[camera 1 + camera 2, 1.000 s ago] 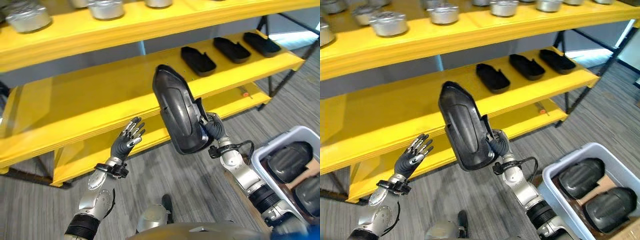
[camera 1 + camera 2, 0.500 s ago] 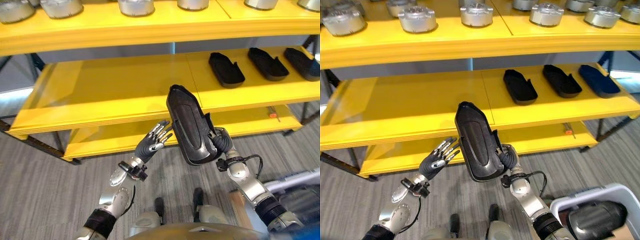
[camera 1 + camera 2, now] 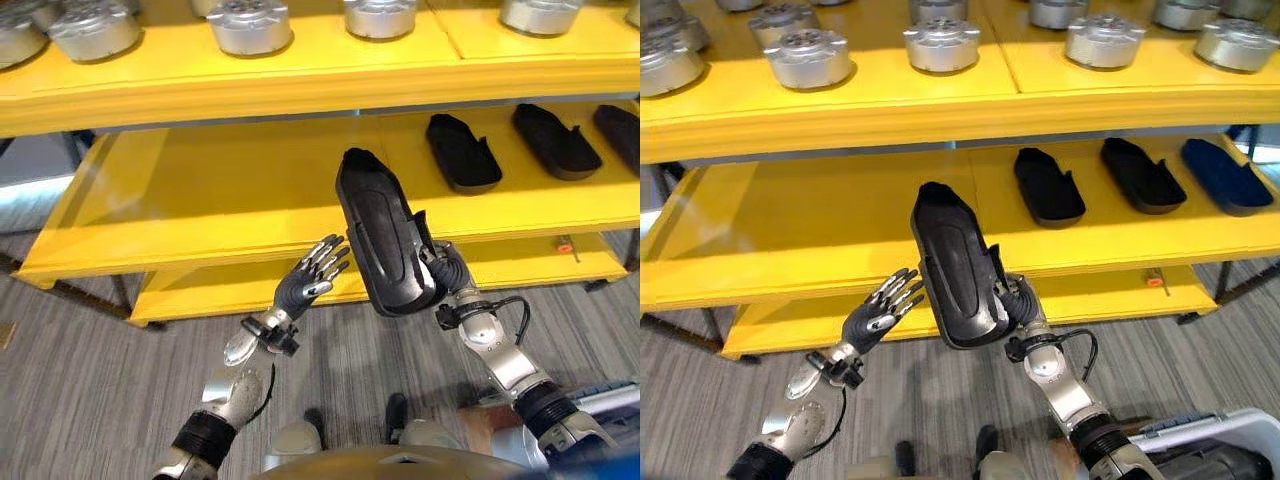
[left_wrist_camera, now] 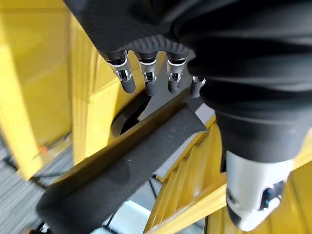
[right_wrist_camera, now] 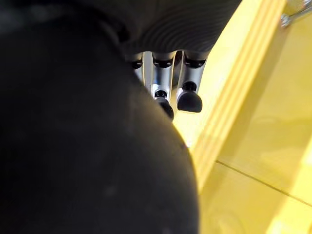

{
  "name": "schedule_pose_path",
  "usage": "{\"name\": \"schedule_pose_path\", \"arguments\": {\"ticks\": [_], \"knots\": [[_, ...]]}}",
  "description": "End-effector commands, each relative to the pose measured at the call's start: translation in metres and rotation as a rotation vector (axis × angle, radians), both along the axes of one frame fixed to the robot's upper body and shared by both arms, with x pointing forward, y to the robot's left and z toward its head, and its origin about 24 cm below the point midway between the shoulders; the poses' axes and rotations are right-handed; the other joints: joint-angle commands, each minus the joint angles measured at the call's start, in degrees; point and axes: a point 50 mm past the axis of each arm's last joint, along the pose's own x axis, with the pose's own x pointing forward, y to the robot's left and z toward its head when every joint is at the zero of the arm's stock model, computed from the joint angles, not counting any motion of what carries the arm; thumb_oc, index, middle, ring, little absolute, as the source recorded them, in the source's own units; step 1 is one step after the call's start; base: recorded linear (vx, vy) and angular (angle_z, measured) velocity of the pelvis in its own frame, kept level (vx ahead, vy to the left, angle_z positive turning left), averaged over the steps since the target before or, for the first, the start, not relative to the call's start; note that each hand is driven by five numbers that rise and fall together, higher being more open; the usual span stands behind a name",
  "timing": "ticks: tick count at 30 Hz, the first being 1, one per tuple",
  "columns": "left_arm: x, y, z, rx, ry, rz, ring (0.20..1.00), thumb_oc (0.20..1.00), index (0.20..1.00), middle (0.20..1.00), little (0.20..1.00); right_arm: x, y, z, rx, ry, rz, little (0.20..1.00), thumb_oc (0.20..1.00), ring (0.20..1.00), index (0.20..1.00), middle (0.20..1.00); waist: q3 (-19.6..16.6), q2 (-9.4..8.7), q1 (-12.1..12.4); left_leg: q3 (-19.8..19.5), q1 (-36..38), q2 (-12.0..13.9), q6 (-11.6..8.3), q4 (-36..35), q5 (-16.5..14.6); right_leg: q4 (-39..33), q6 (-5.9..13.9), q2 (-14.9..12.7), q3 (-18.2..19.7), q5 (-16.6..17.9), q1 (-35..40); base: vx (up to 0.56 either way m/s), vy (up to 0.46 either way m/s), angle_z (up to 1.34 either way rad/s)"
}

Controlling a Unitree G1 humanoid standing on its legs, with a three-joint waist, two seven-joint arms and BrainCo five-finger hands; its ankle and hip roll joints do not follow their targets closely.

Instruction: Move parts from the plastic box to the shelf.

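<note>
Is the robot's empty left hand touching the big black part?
Apart. In the left eye view, yellow shelf edge shows between the open left hand and the black part.

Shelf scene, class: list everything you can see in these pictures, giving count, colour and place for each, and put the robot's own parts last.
Shelf: one, yellow, three boards, across the scene.
Held part: one, black, long, raised in front of the middle board's edge.
Parts on shelf: three, black, in a row at the right of the middle board.
Metal discs: several, silver-grey, round, lined along the top board; the row runs out of frame.
Plastic box: one, pale grey, lower right corner, a dark part inside.
Floor: grey striped carpet.
Small orange item: one, on the bottom board at right.
Right robot hand: curled round the held part's lower end.
Left robot hand: fingers straight, apart from the held part, to its left.
</note>
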Motion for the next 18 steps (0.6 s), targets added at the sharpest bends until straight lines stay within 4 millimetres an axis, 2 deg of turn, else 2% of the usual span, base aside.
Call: {"name": "schedule_pose_path", "arguments": {"ticks": [1, 2, 3, 4, 5, 6, 7, 8, 9, 10, 11, 14, 15, 17, 18], "knots": [[0.001, -0.004, 0.012, -0.001, -0.071, 0.007, 1.0, 1.0, 1.0, 1.0, 1.0, 0.018, 0.016, 0.035, 0.096, -0.167, 0.02, 0.2, 0.2, 0.2, 0.2, 0.2, -1.9, -0.08, -2.5, 5.4, 6.1, 3.8, 0.77, -4.8, 1.8, 4.8, 2.26, 1.7, -3.3, -3.3, 1.0, 0.11, 0.205, 0.14], [0.001, -0.004, 0.012, 0.0, -0.074, 0.008, 1.0, 1.0, 1.0, 1.0, 1.0, 0.018, 0.016, 0.035, 0.095, -0.165, 0.021, 0.2, 0.2, 0.2, 0.2, 0.2, -2.0, -0.02, -2.6, 5.7, 6.5, 3.9, 0.8, -6.2, 2.2, 4.7, 2.32, 1.6, -3.4, -3.2, 1.1, 0.21, 0.383, 0.33], [0.0, -0.003, 0.012, 0.005, -0.074, 0.025, 1.0, 1.0, 1.0, 1.0, 1.0, 0.016, 0.017, 0.032, 0.099, -0.144, 0.037, 0.2, 0.2, 0.2, 0.2, 0.2, -2.5, 0.54, -2.5, 4.7, 7.5, 4.4, 0.0, -14.9, 5.4, 4.7, 2.85, 1.1, -3.4, -3.1, 1.8, 0.2, 0.359, 0.38], [0.0, -0.003, 0.011, 0.006, -0.071, 0.03, 1.0, 1.0, 1.0, 1.0, 1.0, 0.016, 0.017, 0.032, 0.097, -0.141, 0.04, 0.2, 0.2, 0.2, 0.2, 0.2, -2.5, 0.57, -2.5, 4.4, 7.7, 4.3, -0.16, -16.0, 5.9, 4.7, 2.93, 1.0, -3.4, -3.1, 1.9, 0.31, 0.503, 0.35], [-0.001, 0.0, 0.009, 0.009, -0.063, 0.046, 1.0, 1.0, 1.0, 1.0, 1.0, 0.013, 0.016, 0.029, 0.097, -0.127, 0.047, 0.2, 0.2, 0.2, 0.2, 0.2, -2.5, 0.8, -1.9, 2.1, 6.5, 7.4, -2.38, -18.3, 11.2, 4.6, 3.1, 0.4, -3.0, -3.3, 2.8, 0.17, 0.246, 0.02], [-0.002, 0.0, 0.009, 0.009, -0.062, 0.047, 1.0, 1.0, 1.0, 1.0, 1.0, 0.012, 0.016, 0.028, 0.098, -0.125, 0.047, 0.2, 0.2, 0.2, 0.2, 0.2, -2.5, 0.81, -1.8, 1.9, 6.4, 7.7, -2.6, -18.5, 11.7, 4.6, 3.07, 0.4, -3.0, -3.3, 2.8, 0.2, 0.317, -0.3], [-0.003, 0.002, 0.008, 0.005, -0.058, 0.052, 1.0, 1.0, 1.0, 1.0, 1.0, 0.011, 0.014, 0.026, 0.104, -0.116, 0.045, 0.2, 0.2, 0.2, 0.2, 0.2, -2.4, 0.95, -1.6, 1.4, 5.9, 9.5, -3.4, -19.2, 13.9, 4.7, 3.21, -0.2, -3.1, -3.5, 3.2, 0.16, 0.329, -0.35], [-0.004, 0.005, 0.007, -0.005, -0.052, 0.059, 1.0, 1.0, 1.0, 1.0, 1.0, 0.009, 0.012, 0.025, 0.101, -0.115, 0.041, 0.2, 0.2, 0.2, 0.2, 0.2, -2.2, 1.16, -1.6, 1.6, 5.5, 11.1, -3.87, -19.5, 14.8, 5.6, 3.53, -1.4, -3.5, -4.1, 3.3, 0.14, 0.312, -0.26], [-0.004, 0.005, 0.007, -0.005, -0.052, 0.059, 1.0, 1.0, 1.0, 1.0, 1.0, 0.009, 0.012, 0.025, 0.101, -0.115, 0.041, 0.2, 0.2, 0.2, 0.2, 0.2, -2.2, 1.14, -1.7, 1.6, 5.5, 11.1, -3.86, -19.5, 14.8, 5.7, 3.55, -1.5, -3.5, -4.1, 3.3, 0.25, 0.675, 0.02], [-0.004, 0.012, 0.005, 0.001, -0.042, 0.066, 1.0, 1.0, 1.0, 1.0, 1.0, 0.007, 0.006, 0.023, 0.113, -0.104, 0.02, 0.2, 0.2, 0.2, 0.2, 0.2, -2.4, 1.43, -2.2, 4.6, 6.9, 9.6, -1.96, -19.8, 9.4, 9.2, 4.55, -4.2, -5.4, -5.0, 2.6, 0.17, 0.49, 0.07], [-0.004, 0.012, 0.005, 0.001, -0.042, 0.066, 1.0, 1.0, 1.0, 1.0, 1.0, 0.007, 0.006, 0.023, 0.113, -0.104, 0.02, 0.2, 0.2, 0.2, 0.2, 0.2, -2.4, 1.39, -2.1, 4.7, 6.9, 9.6, -1.88, -19.8, 9.3, 9.3, 4.62, -4.3, -5.4, -5.0, 2.6, 0.24, 0.641, 0.22], [-0.005, 0.012, 0.003, 0.03, -0.048, 0.034, 1.0, 1.0, 1.0, 1.0, 1.0, 0.004, 0.001, 0.017, 0.151, -0.093, -0.026, 0.2, 0.2, 0.2, 0.2, 0.2, -2.4, 1.49, -1.7, 3.2, 7.3, 6.3, -0.14, -19.0, 6.3, 11.3, 5.02, -4.5, -5.2, -5.4, 2.2, 0.16, 0.336, 0.24], [-0.005, 0.013, 0.003, 0.038, -0.053, 0.018, 1.0, 1.0, 1.0, 1.0, 1.0, 0.002, 0.001, 0.015, 0.175, -0.084, -0.045, 0.2, 0.2, 0.2, 0.2, 0.2, -2.3, 1.41, -1.4, 2.1, 7.7, 4.1, 1.29, -19.0, 5.0, 12.2, 5.51, -4.3, -4.3, -5.3, 1.8, 0.19, 0.421, 0.07], [-0.006, 0.013, 0.003, 0.052, -0.063, 0.014, 1.0, 1.0, 1.0, 1.0, 1.0, 0.002, 0.001, 0.015, 0.173, -0.087, -0.048, 0.2, 0.2, 0.2, 0.2, 0.2, -2.3, 1.45, -1.2, 1.7, 8.2, 3.0, 2.02, -19.6, 4.7, 13.0, 5.89, -4.5, -4.0, -5.5, 1.5, 0.13, 0.314, 0.13], [-0.006, 0.014, 0.004, 0.072, -0.074, 0.014, 1.0, 1.0, 1.0, 1.0, 1.0, 0.003, 0.002, 0.015, 0.179, -0.084, -0.048, 0.2, 0.2, 0.2, 0.2, 0.2, -2.2, 1.59, -1.0, 1.4, 9.1, 1.6, 2.87, -20.7, 4.4, 14.5, 6.34, -4.6, -3.9, -5.7, 1.0, 0.11, 0.291, 0.0]]}}
